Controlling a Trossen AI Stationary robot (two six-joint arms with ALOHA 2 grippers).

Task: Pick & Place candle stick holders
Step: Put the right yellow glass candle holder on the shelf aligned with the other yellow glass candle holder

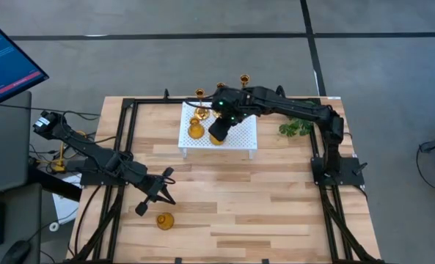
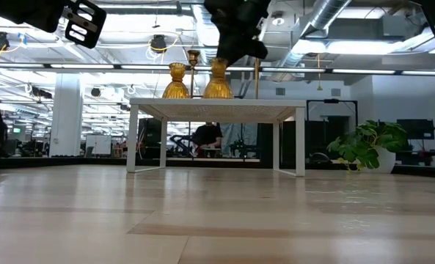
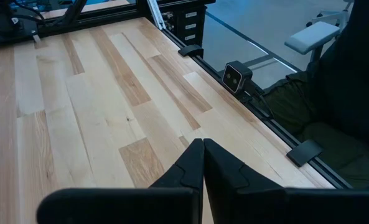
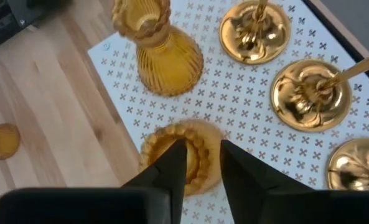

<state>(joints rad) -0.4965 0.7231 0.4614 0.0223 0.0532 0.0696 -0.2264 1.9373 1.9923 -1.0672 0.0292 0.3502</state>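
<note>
A white perforated stand (image 1: 239, 136) sits at the table's far middle. On it stand two amber-gold cone-shaped candle stick holders, one free (image 4: 162, 53) and one (image 4: 181, 155) under my right gripper (image 4: 200, 149). That gripper points steeply down, its fingers a little apart at this holder's ruffled top. Three tall-stemmed gold holders (image 4: 308, 93) stand on round bases at the stand's far side. Another squat holder (image 1: 164, 220) stands on the wood near the front left. My left gripper (image 1: 166, 192) hangs shut above the table, holding nothing. My right gripper comes from above at the ruffled top rim (image 4: 153, 140) of the squat holder near the stand's front edge. One finger (image 4: 172, 165) overlaps the rim and the other (image 4: 234, 168) stands at its far side. I cannot tell whether they touch it. The holder stands upright on the stand.
A green plant sprig (image 1: 296, 128) lies to the right of the stand. Black frame rails (image 1: 125, 139) run along the table's sides. Bare wood stretches between the stand and the near edge.
</note>
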